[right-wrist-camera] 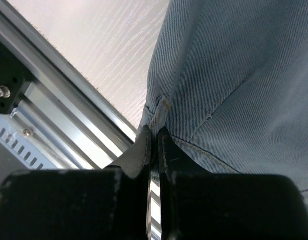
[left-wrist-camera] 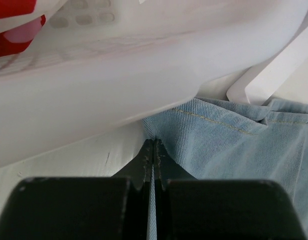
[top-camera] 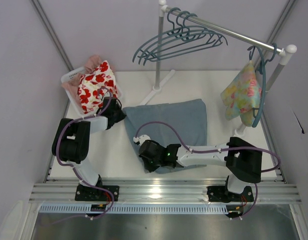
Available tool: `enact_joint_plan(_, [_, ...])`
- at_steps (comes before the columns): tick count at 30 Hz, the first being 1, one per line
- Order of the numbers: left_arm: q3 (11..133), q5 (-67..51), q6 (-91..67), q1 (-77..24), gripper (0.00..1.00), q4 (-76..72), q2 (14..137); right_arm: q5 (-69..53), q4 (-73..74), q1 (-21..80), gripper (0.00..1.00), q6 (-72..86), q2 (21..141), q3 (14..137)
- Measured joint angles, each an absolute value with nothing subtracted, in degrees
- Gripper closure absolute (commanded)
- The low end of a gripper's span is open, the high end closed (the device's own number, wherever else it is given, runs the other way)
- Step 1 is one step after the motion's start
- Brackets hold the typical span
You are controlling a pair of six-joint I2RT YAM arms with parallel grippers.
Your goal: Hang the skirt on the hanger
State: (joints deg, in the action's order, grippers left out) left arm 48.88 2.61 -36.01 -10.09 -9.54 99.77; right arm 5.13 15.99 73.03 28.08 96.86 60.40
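Observation:
The light blue denim skirt (top-camera: 171, 125) lies spread on the white table. My left gripper (top-camera: 116, 112) is shut on the skirt's far left corner, next to the basket; in the left wrist view the fingers (left-wrist-camera: 152, 150) pinch the denim edge (left-wrist-camera: 219, 140). My right gripper (top-camera: 149, 156) is shut on the skirt's near edge by the front rail; in the right wrist view the jaws (right-wrist-camera: 154, 137) clamp a stitched hem of the skirt (right-wrist-camera: 234, 75). Several teal hangers (top-camera: 179, 40) hang on the rail at the back.
A white basket (top-camera: 71, 77) with a white cloth with red flowers (top-camera: 96, 85) stands at the back left, close to my left gripper. A pastel floral garment (top-camera: 241, 95) hangs on a teal hanger at the right. The rack's post and foot (top-camera: 158, 87) stand behind the skirt.

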Motion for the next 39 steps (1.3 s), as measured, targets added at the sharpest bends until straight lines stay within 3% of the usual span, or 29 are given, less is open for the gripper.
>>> enact_joint_plan(7, [49.1, 4.2, -35.0, -10.2, 1.00, -7.2, 98.0, 4.5, 15.6, 71.7, 1.00, 29.0, 90.4, 57.7])
enact_joint_plan(13, [49.7, 9.8, -33.3, -12.5, 1.00, -1.4, 87.4, 1.8, 14.6, 68.7, 1.00, 30.4, 82.9, 54.5])
enact_joint_plan(25, [56.0, 19.5, -29.5, -13.1, 1.00, 9.3, 77.2, -2.2, 7.5, 70.4, 1.00, 30.5, 81.5, 55.6])
enact_joint_plan(31, [61.3, 24.2, -28.3, -17.9, 1.00, 12.9, 78.7, -0.5, 8.3, 67.9, 1.00, 32.3, 76.5, 53.4])
enact_joint_plan(39, [72.1, 30.0, -28.7, -28.8, 1.00, 14.8, 92.2, 2.2, 11.2, 60.7, 1.00, 37.1, 65.8, 41.2])
